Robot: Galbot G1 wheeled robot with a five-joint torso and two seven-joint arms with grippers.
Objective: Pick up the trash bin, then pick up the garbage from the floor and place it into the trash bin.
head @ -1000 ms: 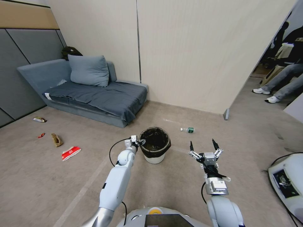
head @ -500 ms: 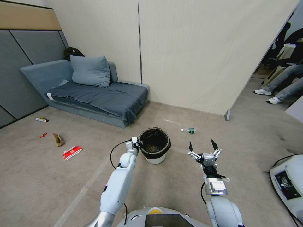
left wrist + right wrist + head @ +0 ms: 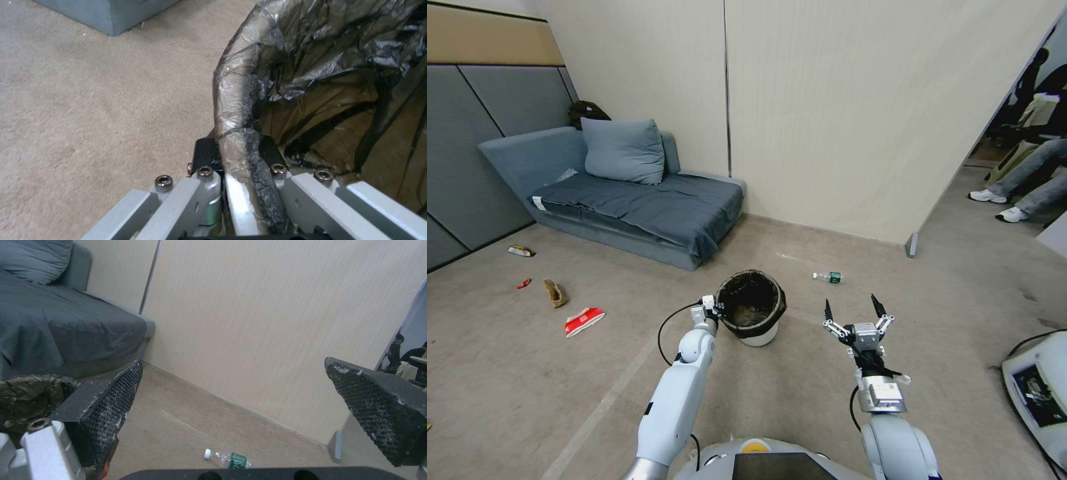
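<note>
Head view: bin at frame centre on the floor; left gripper at its rim. Right gripper lower right, jaws spread, holding nothing. Carton, paper bag, wrapper at left; bottle right of centre.

Left wrist view: jaws clenched on bin rim.

Right wrist view: bottle at bottom centre.

Bin gripped; judged not yet lifted. All litter remains.

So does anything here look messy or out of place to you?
Yes, litter lies loose on the floor: a clear bottle near the wall, and a red-and-white carton, tan paper bag, small red scrap and yellow wrapper by the sofa. The trash bin stands upright, left gripper clamped on its rim.
</note>
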